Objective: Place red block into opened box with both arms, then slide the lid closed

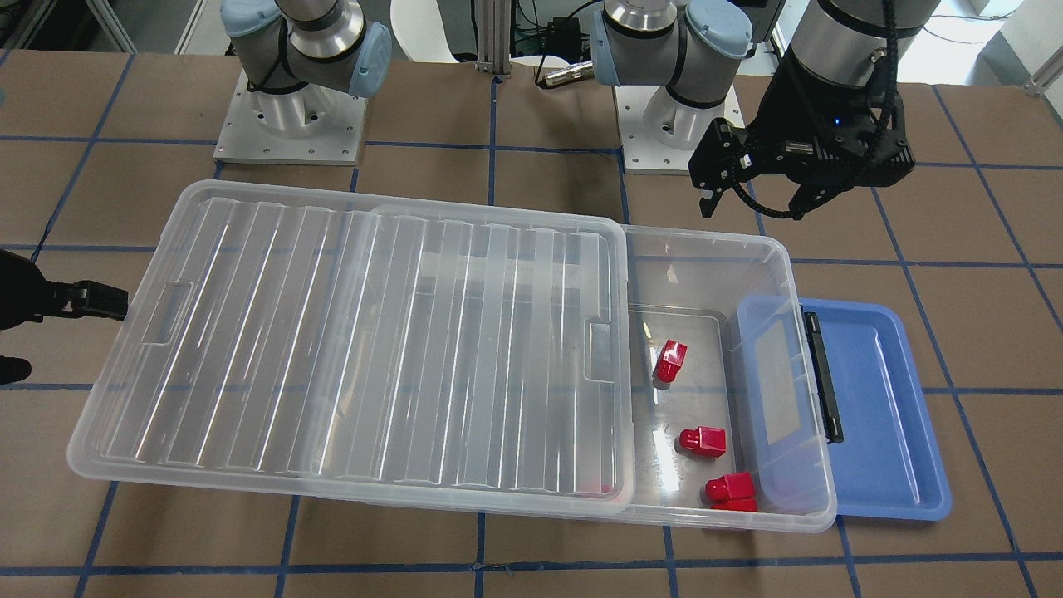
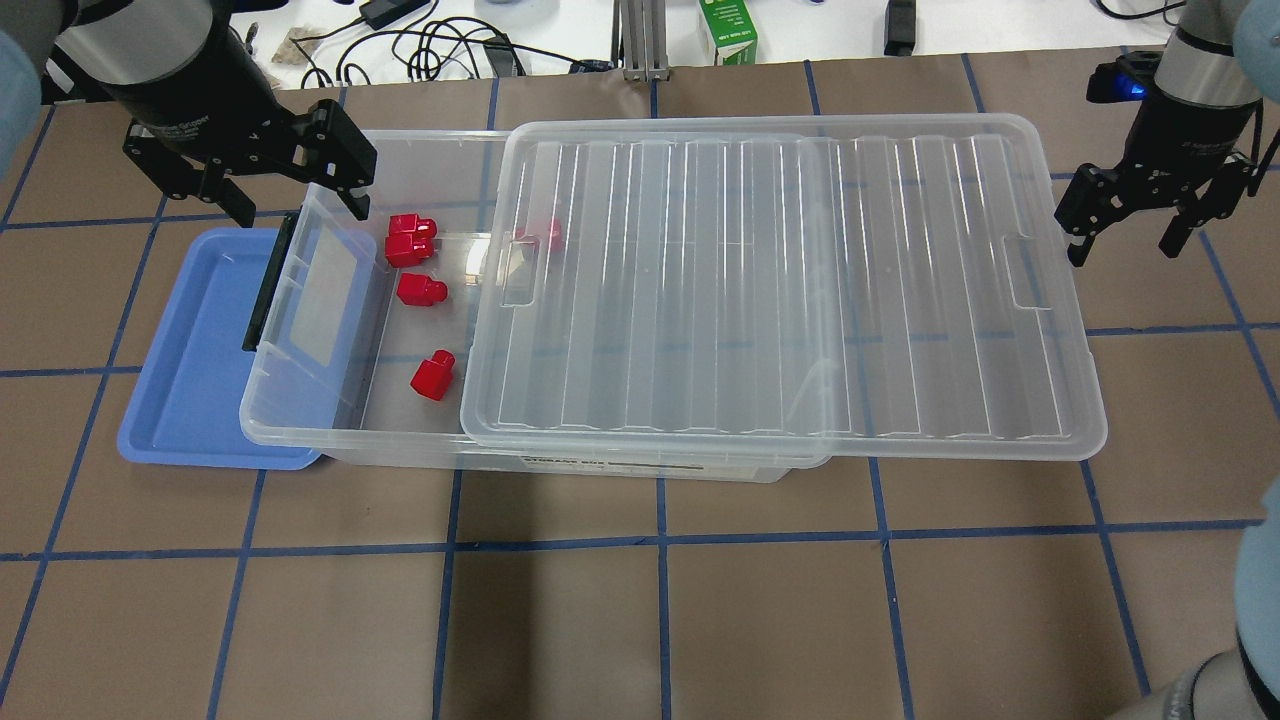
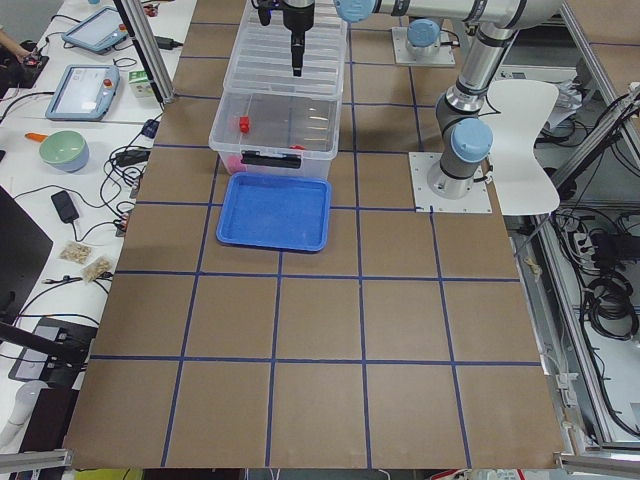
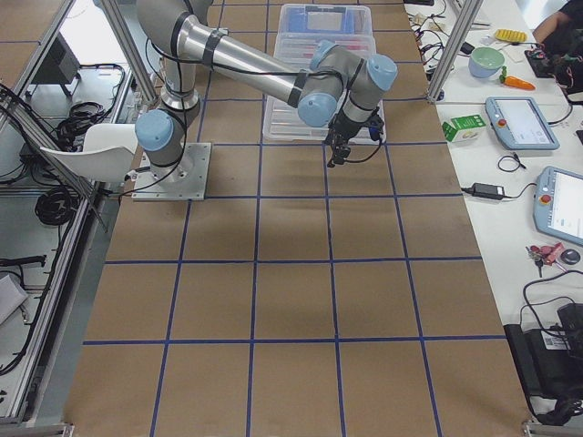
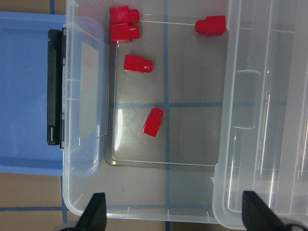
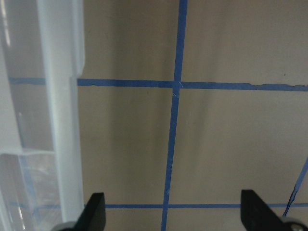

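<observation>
Robot side first: the table [image 2: 660, 600], then the box [image 2: 265, 425], long axis running L–R across it, black bar [image 2: 268, 290] at its L end over the tray [image 2: 190, 380]. The lid [image 2: 780, 290] lies on top on the same axis, offset toward the R, so it overhangs that end and leaves the L part open. In the opening, near to far: near block [image 2: 432, 374], mid block [image 2: 421, 290], block pair [image 2: 410, 238] by the far wall. The red blocks are in the box, so I judge what's left for you is the lid slide, R to L.

That move turns on the R end effector [image 2: 1122, 252]. It hangs just off the lid's overhanging short end, fingers spread, holding nothing, over table per its wrist cam. It's the nearer arm; the lid lies to its L, and the push runs along the long axis. The L end effector [image 2: 300, 212], also spread w/ nothing held, hovers high over the open end.

Hard to read: a fifth block [image 2: 545, 233] shows through the lid's L edge from overhead, but the L wrist cam has it just clear, so can't tell which. R end effector height vs lid rim is unclear, and the front view cuts it off.
</observation>
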